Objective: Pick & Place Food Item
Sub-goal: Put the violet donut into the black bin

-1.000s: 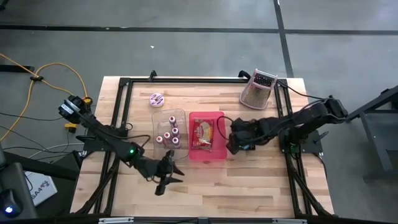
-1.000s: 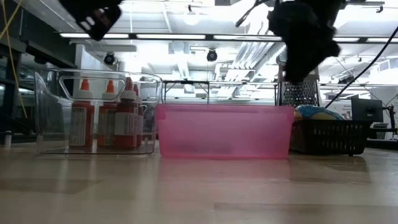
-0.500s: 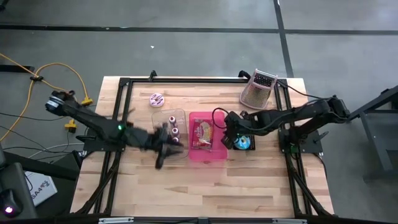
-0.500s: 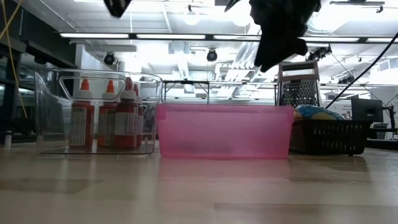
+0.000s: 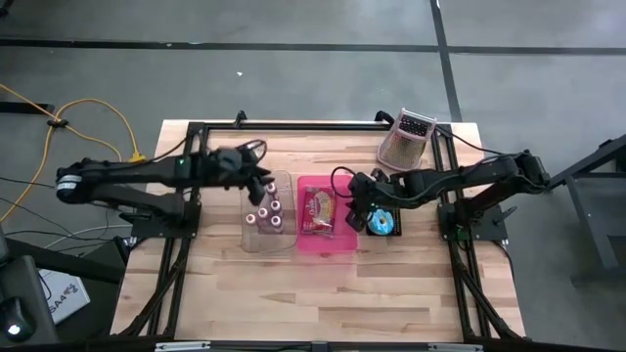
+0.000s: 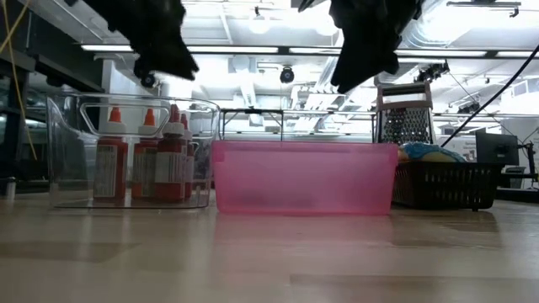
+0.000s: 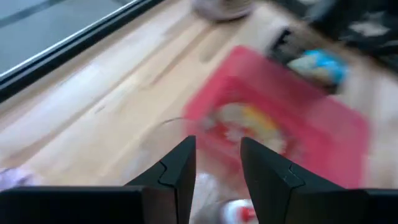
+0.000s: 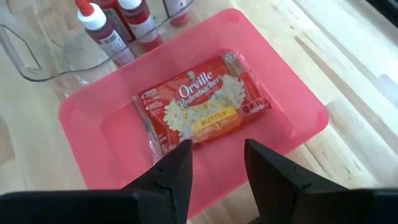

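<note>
A red Orville butter popcorn bag (image 8: 202,112) lies flat on the floor of the pink bin (image 5: 342,242); the high view shows the bag (image 5: 320,210) too. My right gripper (image 8: 217,155) hangs open above the bin's right rim (image 5: 354,203), nothing between its fingers. My left gripper (image 7: 217,155) is open as well and holds nothing. It hovers over the far end of the clear bin (image 5: 256,176). In the low view both grippers, left (image 6: 156,38) and right (image 6: 366,42), are well above the bins.
The clear bin (image 5: 246,235) left of the pink one holds several red sauce bottles (image 6: 143,160). A black basket with a blue item (image 5: 381,223) sits right of the pink bin. A metal grater (image 5: 406,140) stands at the far right. Bare wood lies along the near edge.
My left gripper has swept fast from the table's near side toward the far edge, rising, and now hangs over the clear bin's far end. My right gripper has risen a little and rolled over the pink bin's right rim. No object has moved.
</note>
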`<state>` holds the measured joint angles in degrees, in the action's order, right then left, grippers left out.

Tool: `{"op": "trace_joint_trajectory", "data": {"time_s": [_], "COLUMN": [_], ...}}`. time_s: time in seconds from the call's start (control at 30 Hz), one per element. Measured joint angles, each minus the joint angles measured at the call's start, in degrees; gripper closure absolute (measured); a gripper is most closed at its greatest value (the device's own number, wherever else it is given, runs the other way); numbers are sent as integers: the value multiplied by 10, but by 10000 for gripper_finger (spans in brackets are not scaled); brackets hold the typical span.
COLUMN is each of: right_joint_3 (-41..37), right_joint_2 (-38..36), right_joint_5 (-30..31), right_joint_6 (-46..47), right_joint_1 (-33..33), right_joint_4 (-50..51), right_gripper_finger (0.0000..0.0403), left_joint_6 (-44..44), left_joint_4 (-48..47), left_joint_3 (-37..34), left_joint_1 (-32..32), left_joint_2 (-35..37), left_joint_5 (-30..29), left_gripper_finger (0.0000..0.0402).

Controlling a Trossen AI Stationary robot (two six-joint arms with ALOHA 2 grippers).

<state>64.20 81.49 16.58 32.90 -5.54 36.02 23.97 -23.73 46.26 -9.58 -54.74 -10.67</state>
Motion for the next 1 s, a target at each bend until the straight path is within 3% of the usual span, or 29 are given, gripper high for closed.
{"op": "trace_joint_trajectory", "data": {"time_s": [0.3,0.5,1.0], "right_joint_3": [0,0,0], "right_joint_2": [0,0,0], "right_joint_5": [-1,-2,-7], "right_joint_6": [-46,-56,-77], "right_joint_1": [1,1,1], "right_joint_4": [-38,-37,-34], "right_gripper_finger": [270,270,270], "left_joint_6": [-58,-64,-117], "left_joint_4": [-13,-24,-57], "left_joint_3": [7,22,24], "left_joint_1": [-179,-264,-351], "left_joint_2": [-29,-52,-168], "left_joint_5": [72,86,108], "left_gripper_finger": [279,279,279]}}
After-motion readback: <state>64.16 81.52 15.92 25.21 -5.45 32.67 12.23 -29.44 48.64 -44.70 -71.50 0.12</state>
